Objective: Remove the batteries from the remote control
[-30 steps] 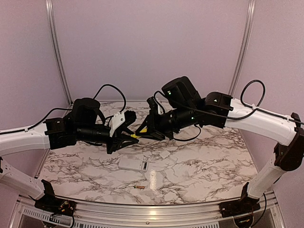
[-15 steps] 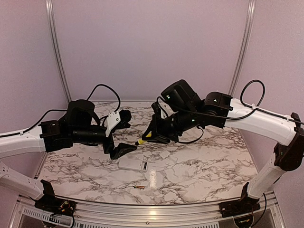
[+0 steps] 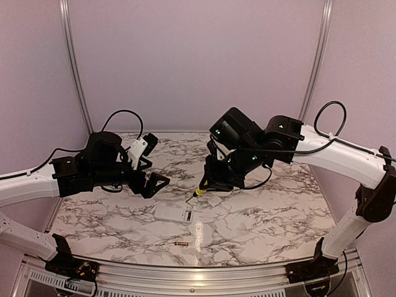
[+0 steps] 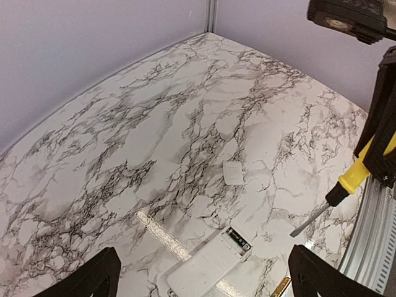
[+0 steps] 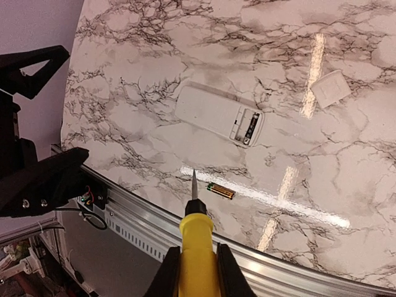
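Observation:
The white remote control (image 3: 174,214) (image 4: 204,272) (image 5: 213,111) lies flat on the marble, its battery recess uncovered at one end. A dark battery (image 5: 250,128) (image 4: 238,240) sits in that recess. A coppery-gold battery (image 3: 181,244) (image 5: 221,191) (image 4: 279,288) lies loose near the front edge. My left gripper (image 3: 151,164) (image 4: 204,249) hangs open and holds nothing, above and to the left of the remote. My right gripper (image 3: 210,182) (image 5: 197,253) is shut on a yellow-handled screwdriver (image 3: 199,192) (image 5: 197,238) (image 4: 349,182), whose blade points down toward the table.
A small white cover piece (image 3: 215,202) (image 4: 233,172) (image 5: 331,88) lies right of the remote. The table's aluminium front rail (image 5: 247,247) runs just beyond the loose battery. Purple walls enclose the back and sides.
My left gripper has opened, let go of the screwdriver and drawn back to the left. The right gripper has swung the screwdriver down and to the right, toward the table.

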Action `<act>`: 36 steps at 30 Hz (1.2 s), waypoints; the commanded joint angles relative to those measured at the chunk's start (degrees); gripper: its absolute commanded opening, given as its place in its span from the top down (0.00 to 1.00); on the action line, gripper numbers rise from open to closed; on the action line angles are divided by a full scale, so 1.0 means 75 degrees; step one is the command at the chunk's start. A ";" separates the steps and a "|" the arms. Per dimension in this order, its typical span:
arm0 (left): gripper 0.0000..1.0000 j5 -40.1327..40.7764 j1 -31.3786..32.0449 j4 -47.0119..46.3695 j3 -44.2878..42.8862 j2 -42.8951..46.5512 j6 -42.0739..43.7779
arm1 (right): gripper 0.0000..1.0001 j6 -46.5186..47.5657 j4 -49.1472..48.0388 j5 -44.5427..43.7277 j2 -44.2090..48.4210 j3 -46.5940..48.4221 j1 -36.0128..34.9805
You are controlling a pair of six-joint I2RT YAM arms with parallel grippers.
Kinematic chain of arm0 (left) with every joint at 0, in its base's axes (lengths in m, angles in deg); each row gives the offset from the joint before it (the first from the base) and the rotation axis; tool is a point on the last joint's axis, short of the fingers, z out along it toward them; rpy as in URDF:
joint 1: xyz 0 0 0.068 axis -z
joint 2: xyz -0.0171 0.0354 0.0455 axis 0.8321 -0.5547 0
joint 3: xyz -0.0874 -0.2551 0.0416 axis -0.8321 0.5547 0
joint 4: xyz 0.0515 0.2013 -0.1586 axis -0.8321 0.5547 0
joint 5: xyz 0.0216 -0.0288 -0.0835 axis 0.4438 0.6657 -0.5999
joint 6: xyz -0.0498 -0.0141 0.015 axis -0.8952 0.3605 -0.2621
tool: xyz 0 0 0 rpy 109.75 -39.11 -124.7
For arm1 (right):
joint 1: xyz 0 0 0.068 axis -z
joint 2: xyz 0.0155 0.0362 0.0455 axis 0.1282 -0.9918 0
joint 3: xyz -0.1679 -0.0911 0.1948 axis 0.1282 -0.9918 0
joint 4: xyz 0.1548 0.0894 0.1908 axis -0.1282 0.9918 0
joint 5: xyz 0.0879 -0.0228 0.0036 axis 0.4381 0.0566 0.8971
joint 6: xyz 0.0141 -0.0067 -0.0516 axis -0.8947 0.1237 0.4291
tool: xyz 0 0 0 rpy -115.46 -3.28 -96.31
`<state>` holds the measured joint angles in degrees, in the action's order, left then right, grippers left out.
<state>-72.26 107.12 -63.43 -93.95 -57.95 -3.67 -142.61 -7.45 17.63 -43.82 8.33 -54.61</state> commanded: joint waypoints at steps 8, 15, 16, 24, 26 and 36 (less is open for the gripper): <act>0.09 -0.1156 -0.1012 0.1445 0.0342 -0.0865 -0.2111 | 1.00 -0.0289 0.1008 -0.0446 -0.0897 0.0709 -0.0004; 0.18 -0.1530 -0.1090 0.1544 0.0330 -0.1675 -0.2618 | 1.00 -0.0303 0.1233 -0.0476 -0.1724 0.1262 0.0012; 0.19 -0.1606 -0.1099 0.1561 0.0313 -0.1806 -0.2689 | 1.00 -0.0260 0.1296 -0.0484 -0.1816 0.1364 0.0013; 0.20 -0.2104 -0.1161 0.1675 -0.0001 -0.2940 -0.3120 | 1.00 -0.0101 0.1529 -0.0485 -0.1903 0.1465 0.0045; 0.20 -0.2133 -0.1165 0.1707 -0.0139 -0.3181 -0.3182 | 1.00 -0.0095 0.1522 -0.0485 -0.1801 0.1330 0.0067; 0.26 -0.2724 -0.1164 0.1346 -0.0368 -0.4011 -0.3446 | 1.00 -0.0123 0.1477 -0.0774 -0.1112 0.0627 0.0177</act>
<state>-89.79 98.62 -52.15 -95.41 -86.30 -28.23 -143.72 2.89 13.81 -55.10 14.07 -53.87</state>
